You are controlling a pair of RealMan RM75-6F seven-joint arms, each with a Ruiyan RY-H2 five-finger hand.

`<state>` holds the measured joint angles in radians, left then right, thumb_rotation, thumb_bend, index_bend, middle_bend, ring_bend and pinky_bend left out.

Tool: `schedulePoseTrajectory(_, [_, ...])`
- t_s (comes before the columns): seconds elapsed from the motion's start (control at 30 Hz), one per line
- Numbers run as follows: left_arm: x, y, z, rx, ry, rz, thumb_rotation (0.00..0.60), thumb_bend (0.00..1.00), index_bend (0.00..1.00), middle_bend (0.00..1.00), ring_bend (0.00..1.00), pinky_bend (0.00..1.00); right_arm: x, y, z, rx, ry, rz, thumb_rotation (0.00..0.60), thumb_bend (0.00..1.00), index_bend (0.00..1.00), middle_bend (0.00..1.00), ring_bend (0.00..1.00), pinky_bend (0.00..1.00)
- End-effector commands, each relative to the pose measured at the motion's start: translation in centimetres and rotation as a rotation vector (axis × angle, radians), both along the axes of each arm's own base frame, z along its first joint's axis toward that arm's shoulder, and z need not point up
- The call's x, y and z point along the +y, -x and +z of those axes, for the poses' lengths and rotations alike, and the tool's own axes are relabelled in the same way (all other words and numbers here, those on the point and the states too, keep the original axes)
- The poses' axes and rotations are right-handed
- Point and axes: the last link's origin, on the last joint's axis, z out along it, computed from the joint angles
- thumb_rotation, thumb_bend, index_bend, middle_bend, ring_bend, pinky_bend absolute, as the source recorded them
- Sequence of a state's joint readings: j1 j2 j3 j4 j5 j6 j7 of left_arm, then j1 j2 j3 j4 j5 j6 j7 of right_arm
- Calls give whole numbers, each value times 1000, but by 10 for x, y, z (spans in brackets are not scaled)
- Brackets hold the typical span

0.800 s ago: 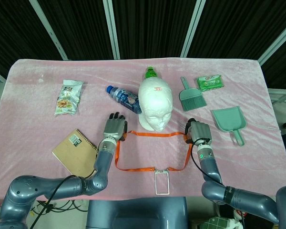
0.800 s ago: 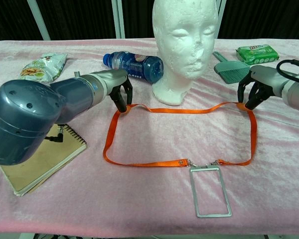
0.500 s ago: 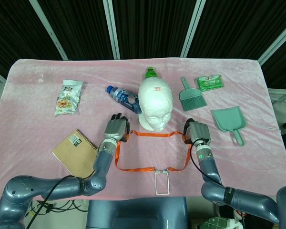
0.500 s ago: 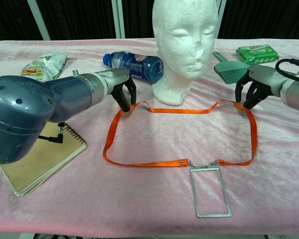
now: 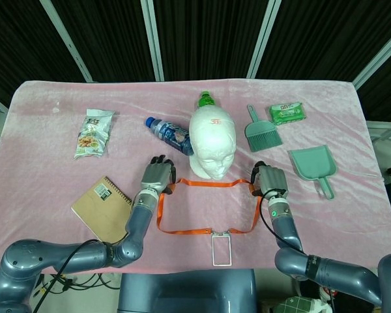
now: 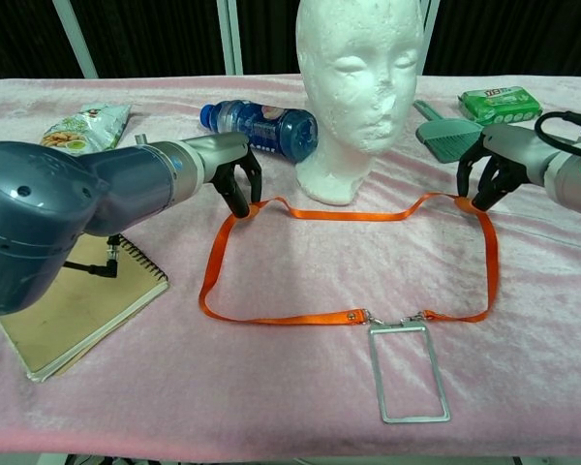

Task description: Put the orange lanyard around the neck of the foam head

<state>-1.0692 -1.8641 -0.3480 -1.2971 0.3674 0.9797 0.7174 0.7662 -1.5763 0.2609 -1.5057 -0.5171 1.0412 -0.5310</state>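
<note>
**Orange lanyard held at both far corners in front of the foam head**

Orange lanyard [image 6: 349, 215] lies as an open loop on the pink tablecloth [image 5: 45, 130], its far strap running just in front of the base of the white foam head [image 6: 358, 92], which stands upright facing the robot. A clear badge holder [image 6: 408, 373] with a metal frame is clipped to the near side of the loop and lies flat on the cloth.

The left hand [image 6: 228, 174] has its fingertips curled down onto the loop's far left corner, pinching the strap there. The right hand [image 6: 494, 170] does the same at the far right corner, fingers bent in on the strap. Between the two hands the strap is slightly raised off the cloth.

Left of the head lies a blue water bottle [image 5: 169, 133] on its side, and a green-capped bottle [image 5: 206, 100] shows just behind the head's crown. To the head's left are a snack packet [image 5: 93, 134] and a spiral notebook [image 5: 103, 207]. On the opposite side are a teal hand brush [image 5: 260, 130], a teal dustpan [image 5: 315, 166] and a green wet-wipes pack [image 5: 287, 113].
</note>
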Motion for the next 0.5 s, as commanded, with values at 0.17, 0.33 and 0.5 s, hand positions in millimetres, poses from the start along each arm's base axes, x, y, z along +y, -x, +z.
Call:
schedulePoseTrajectory(0.17, [-3,0,6,6,0,-85,600,469,637,218,0,51,4,-2,8,-19,4,17,600,457,755,238,336,340])
schedulePoseTrajectory(0.33, [-11,4,18,-23,-1,-158,600,469,637,217,0,51,14,1,24,-46,18,42,600,457,757,238,336,340])
schedulePoseTrajectory(0.5, [-21,8,38,-76,17,-206,600,469,637,216,0,51,29,3,48,-94,47,72,600,456,768,238,335,340])
